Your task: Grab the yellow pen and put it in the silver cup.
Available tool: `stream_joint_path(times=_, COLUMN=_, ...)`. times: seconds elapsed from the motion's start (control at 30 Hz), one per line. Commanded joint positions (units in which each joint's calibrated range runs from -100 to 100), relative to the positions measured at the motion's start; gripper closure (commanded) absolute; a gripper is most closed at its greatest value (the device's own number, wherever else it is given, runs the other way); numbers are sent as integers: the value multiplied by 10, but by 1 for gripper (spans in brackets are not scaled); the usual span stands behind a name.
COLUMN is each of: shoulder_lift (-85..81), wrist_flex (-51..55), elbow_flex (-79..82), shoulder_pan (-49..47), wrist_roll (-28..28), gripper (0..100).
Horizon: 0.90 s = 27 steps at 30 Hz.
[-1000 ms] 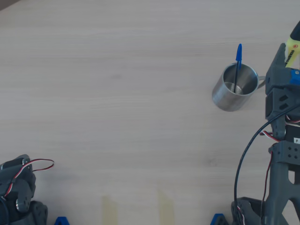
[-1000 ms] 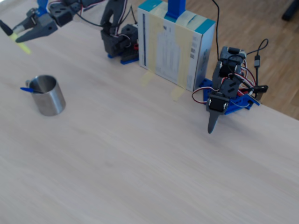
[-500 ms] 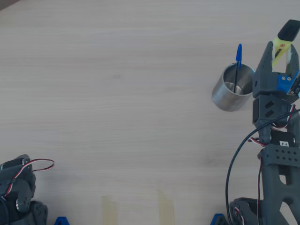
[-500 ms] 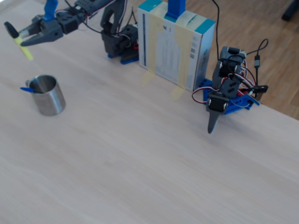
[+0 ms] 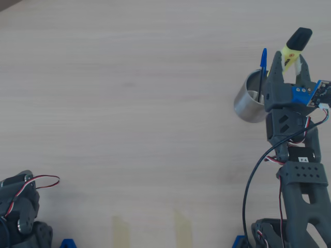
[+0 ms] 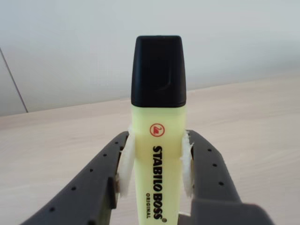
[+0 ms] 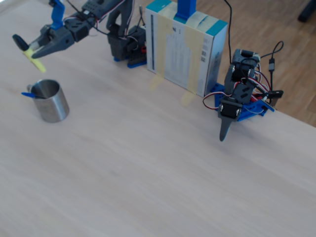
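You have one yellow pen (image 6: 158,154), one silver cup (image 5: 249,99) and one blue ballpoint (image 5: 262,70) on the table (image 5: 129,103). There are two arms: the working one on the right of the overhead view, and a second arm (image 7: 239,96) parked by the table edge in the fixed view. One blue-and-white box (image 7: 185,49) stands upright between their bases.

Your gripper (image 6: 157,166) is closed tight on the yellow pen. In the wrist view both fingers (image 6: 123,164) press against the barrel's sides, with the black cap sticking out well past the fingertips. The label on the barrel reads "STABILO BOSS ORIGINAL".

The pen is off the table, held in the air. In the overhead view its cap (image 5: 298,39) lies up and to the right of the cup, and the gripper body overlaps the cup's right side. In the fixed view the pen (image 7: 30,53) hangs above the cup (image 7: 49,101) and slightly to its left, tilted, cap end uppermost and its other end pointing down toward the rim without touching it.

The cup stands upright and holds one thing: the blue ballpoint, leaning against the rim with its upper end poking out over the edge. The yellow pen is not in the cup.
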Motion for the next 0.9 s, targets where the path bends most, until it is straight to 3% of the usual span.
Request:
stream_joint_path(times=0.0, shoulder_lift=-14, wrist_flex=-9, elbow_flex=-8, shoulder_pan=-3, wrist_roll=-2, gripper=89)
stream_joint_path(times=0.87, shoulder_lift=48, wrist_flex=-10, elbow_flex=-44, shoulder_pan=-3, wrist_roll=-3, gripper=89)
